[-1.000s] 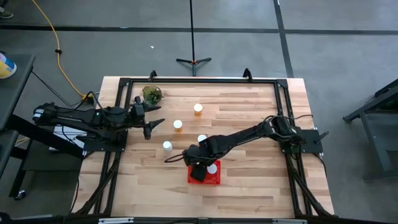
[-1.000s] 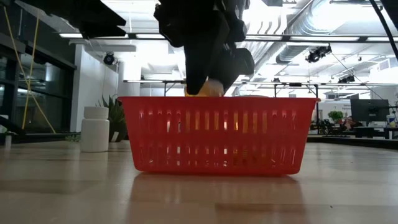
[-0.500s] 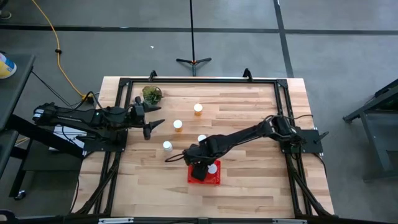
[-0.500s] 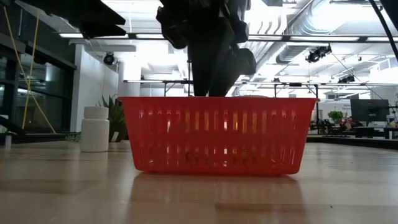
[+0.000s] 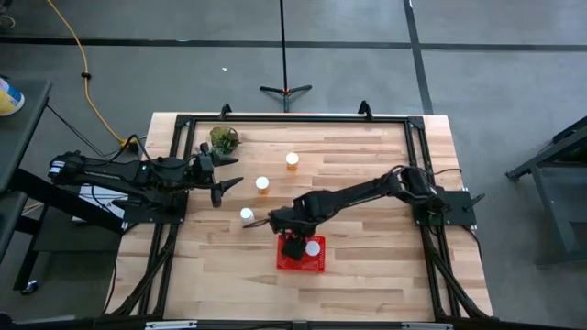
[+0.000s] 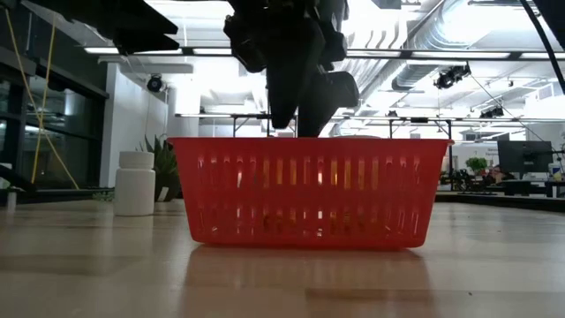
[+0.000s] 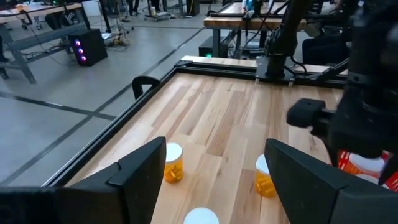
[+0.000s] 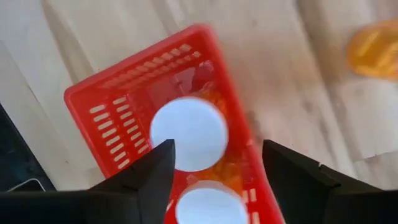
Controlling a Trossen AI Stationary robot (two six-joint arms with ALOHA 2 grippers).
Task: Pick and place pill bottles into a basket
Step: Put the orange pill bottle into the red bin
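The red basket (image 5: 317,267) stands on the table near its front middle. It also shows in the low view (image 6: 309,190). Two white-capped pill bottles (image 8: 189,134) (image 8: 208,206) lie in it. My right gripper (image 5: 292,245) hangs open and empty just above the basket; it also shows in the right wrist view (image 8: 216,163) and the low view (image 6: 296,124). Four more bottles stand on the table (image 5: 292,161) (image 5: 262,184) (image 5: 246,215). My left gripper (image 5: 223,185) waits open at the table's left, beside the bottles (image 7: 173,163) (image 7: 264,177).
A small green plant (image 5: 223,139) stands at the far left corner. A dark frame (image 5: 293,119) runs around the table's edges. Bare wood lies right of the basket and along the near edge. One bottle (image 6: 134,183) stands left of the basket in the low view.
A second ago an orange bottle showed between my right gripper's fingers, just above the basket's rim. It no longer shows there, and the fingers stand empty over the basket. The right arm has drawn a little toward the table's far edge. My left arm has kept still.
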